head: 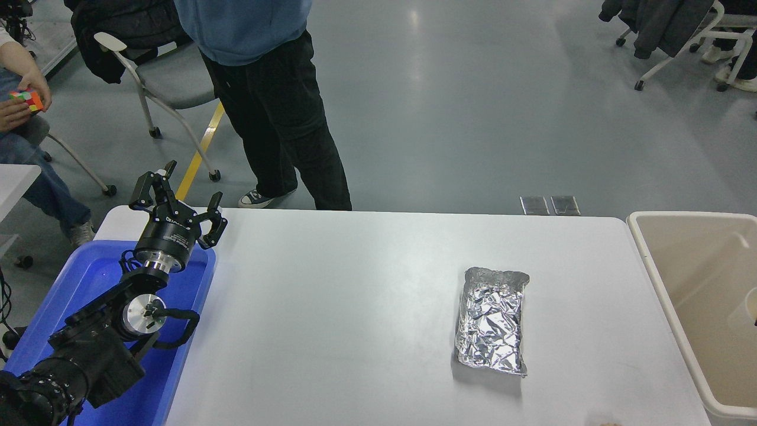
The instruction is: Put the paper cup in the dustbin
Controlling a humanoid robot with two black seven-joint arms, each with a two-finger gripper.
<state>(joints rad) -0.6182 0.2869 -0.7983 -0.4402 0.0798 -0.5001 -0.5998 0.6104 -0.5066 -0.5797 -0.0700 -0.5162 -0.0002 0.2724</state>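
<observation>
The beige dustbin [668,296] stands at the table's right end, cut off by the picture's right edge. A pale rounded shape [744,307] lies inside it at the right edge; I cannot tell whether it is the paper cup. No paper cup shows on the table. My left gripper [180,198] is parked at the lower left above the blue bin, open and empty. My right arm and gripper are out of view.
A crinkled silver foil pouch [492,321] lies on the white table [355,307], right of centre. A bright blue bin [189,296] sits at the left under my left arm. A person [278,118] stands at the far side; another sits at the far left holding a colour cube [26,99].
</observation>
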